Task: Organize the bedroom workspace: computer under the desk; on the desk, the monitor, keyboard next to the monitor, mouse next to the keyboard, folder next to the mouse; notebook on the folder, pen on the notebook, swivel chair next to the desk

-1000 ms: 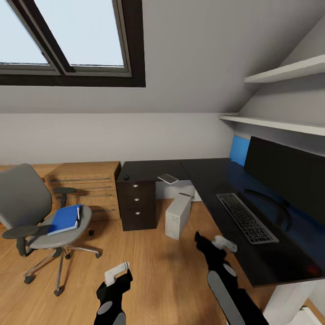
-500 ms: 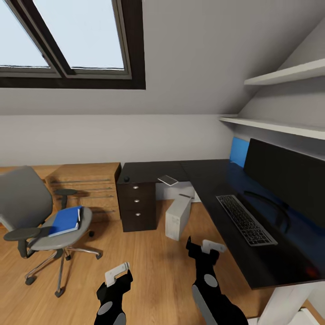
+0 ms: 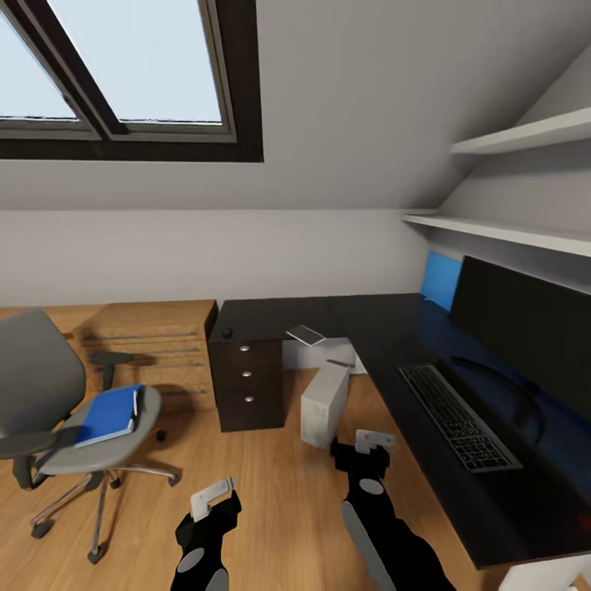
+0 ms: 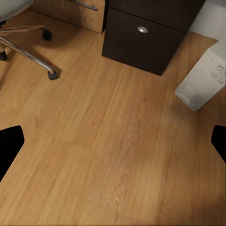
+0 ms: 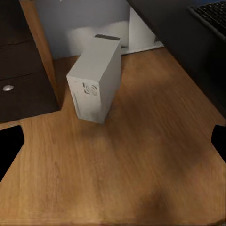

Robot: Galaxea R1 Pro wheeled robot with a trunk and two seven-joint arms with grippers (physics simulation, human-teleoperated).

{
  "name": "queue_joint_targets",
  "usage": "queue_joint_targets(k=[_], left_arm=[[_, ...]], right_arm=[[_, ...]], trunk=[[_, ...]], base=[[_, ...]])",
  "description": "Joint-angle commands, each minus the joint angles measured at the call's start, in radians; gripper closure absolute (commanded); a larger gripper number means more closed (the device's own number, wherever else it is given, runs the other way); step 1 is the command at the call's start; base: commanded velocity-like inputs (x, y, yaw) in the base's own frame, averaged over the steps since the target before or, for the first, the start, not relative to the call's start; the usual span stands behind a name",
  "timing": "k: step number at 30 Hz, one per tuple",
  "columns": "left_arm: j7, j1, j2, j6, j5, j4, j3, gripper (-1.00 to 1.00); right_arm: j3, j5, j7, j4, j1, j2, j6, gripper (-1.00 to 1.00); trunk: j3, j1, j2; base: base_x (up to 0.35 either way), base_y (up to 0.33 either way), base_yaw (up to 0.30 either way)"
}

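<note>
Here both sets of jaws, left [image 3: 215,499] and right [image 3: 367,448], hang spread and empty over warm wood-plank floor [image 4: 113,155]. Ahead of the right jaws stands the matte grey boxy computer [image 5: 95,77], beside the glossy black L-shaped desk [image 3: 386,345]. On the desk lie the slim keyboard [image 3: 458,414] and wide flat monitor [image 3: 525,324]. Well off beyond the left jaws, the bright blue folder [image 3: 108,414] rests on the padded grey swivel chair [image 3: 57,410].

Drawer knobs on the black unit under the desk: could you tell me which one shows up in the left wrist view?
The bottom one: the left wrist view shows one silver knob on the drawer unit.
</note>
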State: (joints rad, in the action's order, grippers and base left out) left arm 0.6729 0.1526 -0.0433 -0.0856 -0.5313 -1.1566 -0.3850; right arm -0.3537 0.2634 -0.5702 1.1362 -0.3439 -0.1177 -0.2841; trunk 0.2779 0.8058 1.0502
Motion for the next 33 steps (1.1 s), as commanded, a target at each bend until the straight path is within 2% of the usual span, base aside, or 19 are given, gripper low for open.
queue_joint_targets(k=[1, 5, 12, 18, 33], left_arm=[[0.007, 0.001, 0.000, -0.005, -0.003, -0.002, -0.002, -1.00], [0.007, 0.001, 0.000, -0.005, -0.002, -0.002, -0.002, -1.00], [0.007, 0.001, 0.000, -0.005, -0.001, -0.002, -0.002, -1.00], [0.008, 0.001, 0.000, -0.005, 0.000, -0.002, -0.002, -1.00], [0.007, 0.001, 0.000, -0.005, -0.003, -0.002, -0.003, -1.00]], right_arm=[[-0.004, 0.007, -0.008, 0.028, -0.004, 0.001, -0.031, -1.00], [-0.006, 0.009, -0.006, 0.093, -0.006, 0.004, -0.056, -1.00], [-0.020, 0.009, -0.006, 0.100, -0.006, 0.003, -0.057, -1.00], [-0.043, 0.005, -0.007, 0.093, -0.007, 0.001, -0.055, -1.00], [-0.047, 0.000, -0.006, 0.080, -0.007, 0.002, -0.054, -1.00]], trunk=[[0.001, 0.001, 0.001], [0.001, 0.001, 0.001], [0.001, 0.001, 0.001], [0.001, 0.001, 0.001], [0.002, 0.001, 0.001]], base=[[0.325, 0.000, 0.000], [0.325, 0.000, 0.000], [0.326, 0.000, 0.040], [0.326, 0.000, 0.245], [0.326, 0.000, 0.261]])
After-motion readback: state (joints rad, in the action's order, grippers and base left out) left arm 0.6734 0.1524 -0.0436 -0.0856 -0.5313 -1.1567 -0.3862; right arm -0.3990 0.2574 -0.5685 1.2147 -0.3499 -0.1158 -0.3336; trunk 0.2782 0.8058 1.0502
